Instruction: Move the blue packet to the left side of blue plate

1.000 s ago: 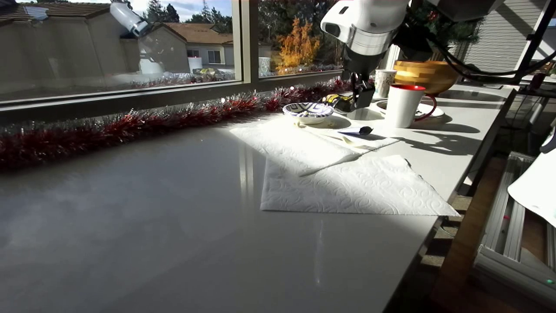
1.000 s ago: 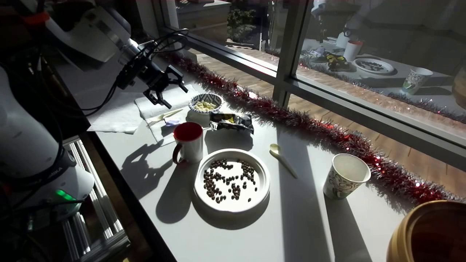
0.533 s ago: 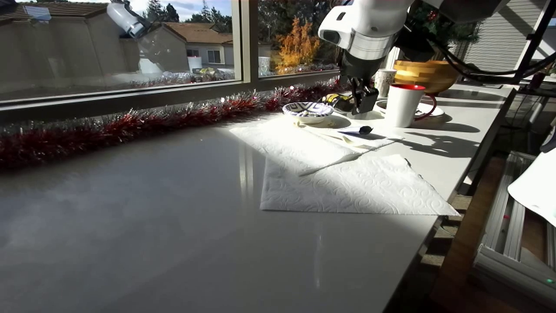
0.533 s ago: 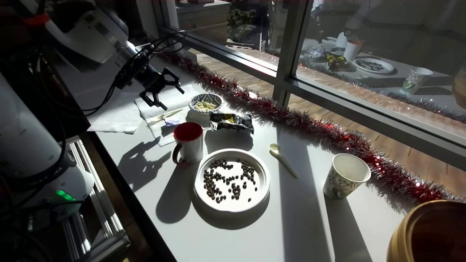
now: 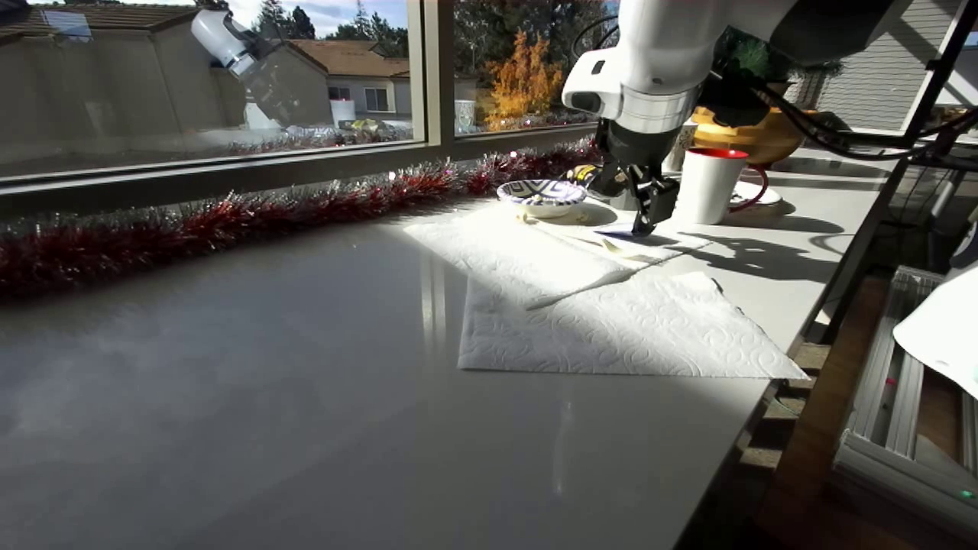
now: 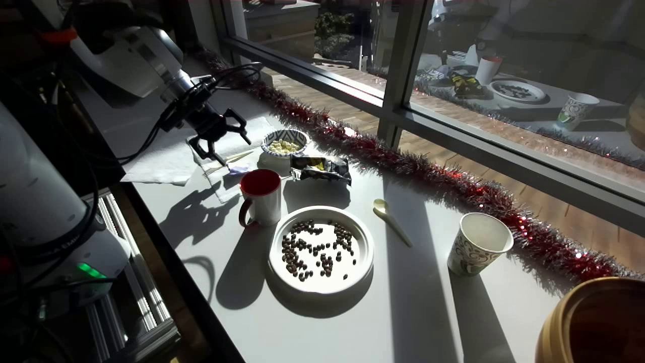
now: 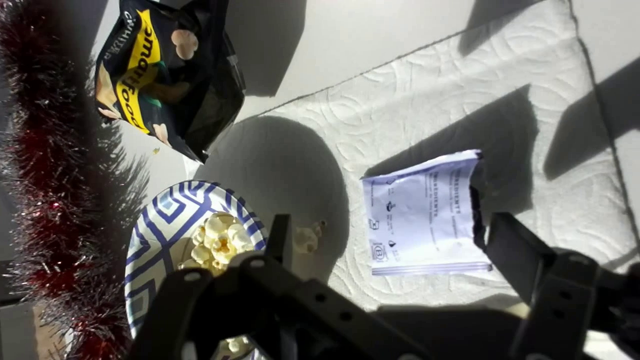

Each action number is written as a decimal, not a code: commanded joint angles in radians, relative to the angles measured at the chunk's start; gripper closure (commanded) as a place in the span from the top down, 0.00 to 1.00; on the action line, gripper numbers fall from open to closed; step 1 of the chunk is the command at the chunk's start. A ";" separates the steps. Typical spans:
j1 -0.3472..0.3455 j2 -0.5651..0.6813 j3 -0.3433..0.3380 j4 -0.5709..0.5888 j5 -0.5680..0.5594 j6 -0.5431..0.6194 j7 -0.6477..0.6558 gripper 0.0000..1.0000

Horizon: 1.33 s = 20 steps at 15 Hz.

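Blue packet [image 7: 425, 220] lies on the paper towel [image 7: 400, 120], inside its edges; table [image 5: 321, 412] stretches beyond. We see our gripper [image 7: 392, 232] above, jaws wide. The blue plate [image 7: 152, 242] holds popcorn [image 7: 220, 242]; a white plate [image 6: 322, 212], dark bits [image 6: 326, 263].

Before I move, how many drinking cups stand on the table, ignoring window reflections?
2: the red-lined white mug beside the white plate, and the patterned paper cup near the tinsel garland; the arm may hide others.
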 commanded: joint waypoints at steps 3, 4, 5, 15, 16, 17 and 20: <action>0.009 0.039 -0.029 0.000 0.026 0.016 -0.044 1.00; 0.010 0.037 -0.029 0.000 0.008 0.011 -0.024 0.93; 0.011 0.035 -0.028 0.001 -0.007 0.009 -0.011 0.93; 0.014 0.027 -0.026 0.006 -0.056 0.006 0.029 0.75; 0.015 0.024 -0.025 0.007 -0.068 0.008 0.045 0.71; 0.016 0.024 -0.025 0.007 -0.075 0.007 0.054 0.69; 0.019 0.026 -0.023 0.008 -0.107 0.005 0.082 0.68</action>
